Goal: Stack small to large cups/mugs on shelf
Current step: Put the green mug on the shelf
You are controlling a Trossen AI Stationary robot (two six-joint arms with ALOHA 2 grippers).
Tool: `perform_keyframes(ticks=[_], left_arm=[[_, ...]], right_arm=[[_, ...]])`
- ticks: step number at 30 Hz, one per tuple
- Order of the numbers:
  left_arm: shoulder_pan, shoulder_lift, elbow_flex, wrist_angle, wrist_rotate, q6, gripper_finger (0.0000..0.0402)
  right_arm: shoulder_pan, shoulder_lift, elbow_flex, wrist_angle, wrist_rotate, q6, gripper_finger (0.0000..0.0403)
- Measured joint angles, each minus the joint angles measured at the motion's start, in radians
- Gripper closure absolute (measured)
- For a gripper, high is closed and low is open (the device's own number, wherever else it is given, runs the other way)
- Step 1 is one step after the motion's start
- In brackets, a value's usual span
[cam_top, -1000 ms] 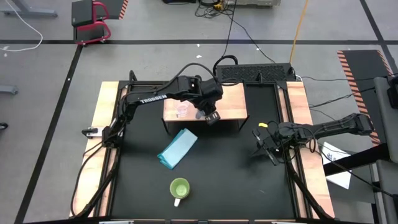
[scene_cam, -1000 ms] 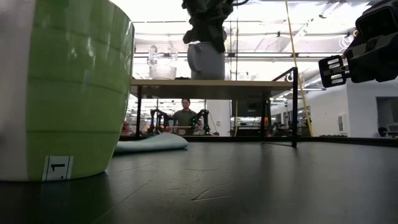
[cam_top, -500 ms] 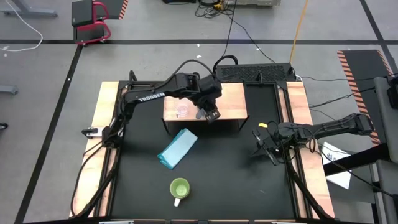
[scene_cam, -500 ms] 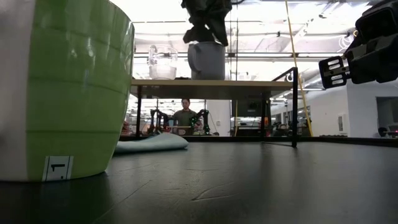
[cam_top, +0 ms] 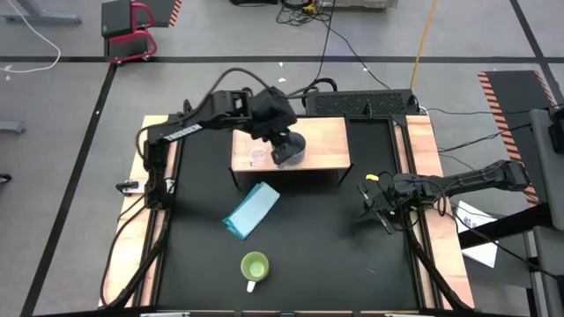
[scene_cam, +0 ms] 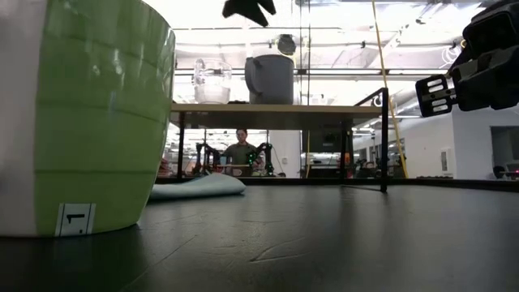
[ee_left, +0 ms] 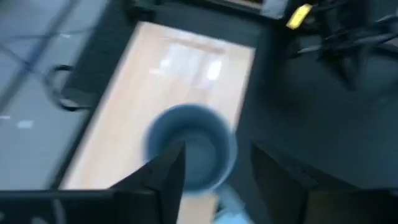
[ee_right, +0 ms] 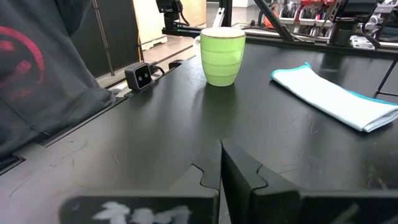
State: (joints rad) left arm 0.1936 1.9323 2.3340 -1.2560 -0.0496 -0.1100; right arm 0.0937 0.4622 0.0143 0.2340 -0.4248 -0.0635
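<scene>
The grey-blue mug (cam_top: 296, 149) stands upright by its base on the light-wood shelf (cam_top: 326, 141), just right of the small clear glass cup (cam_top: 257, 157). In the low view the mug (scene_cam: 270, 79) and the glass cup (scene_cam: 212, 81) stand side by side on the shelf top (scene_cam: 324, 106). My left gripper (ee_left: 217, 180) hangs open above the mug (ee_left: 189, 152), clear of it, at the top edge of the low view (scene_cam: 247, 8). The lime-green mug (cam_top: 255, 267) stands near the table's front. My right gripper (cam_top: 374, 204) waits shut at the table's right.
A light blue folded cloth (cam_top: 251, 210) lies on the black table between the shelf and the lime-green mug (ee_right: 222, 56). Wooden strips (cam_top: 145, 176) run along both table sides. A person (scene_cam: 241, 150) sits in the room beyond the shelf.
My left gripper has let go of the grey-blue mug and risen clear of it, drawing back toward the table's far left. The mug stays upright on the shelf where it was set.
</scene>
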Motion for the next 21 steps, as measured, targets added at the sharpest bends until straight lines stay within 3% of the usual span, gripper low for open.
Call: perform_keyframes(ticks=[4, 8, 21], left_arm=[[-0.032, -0.044, 0.0, -0.076, -0.097, 0.067, 0.0293], [-0.061, -0.087, 0.0, -0.107, -0.108, 0.052, 0.0386], [-0.219, -0.184, -0.001, -0.151, -0.301, 0.037, 0.0399]], right_arm=[[0.001, 0.0, 0.0, 0.0, 0.0, 0.005, 0.0403], [0.001, 0.0, 0.0, 0.0, 0.0, 0.003, 0.0403], [0.001, 0.0, 0.0, 0.028, 0.0, 0.006, 0.0403]])
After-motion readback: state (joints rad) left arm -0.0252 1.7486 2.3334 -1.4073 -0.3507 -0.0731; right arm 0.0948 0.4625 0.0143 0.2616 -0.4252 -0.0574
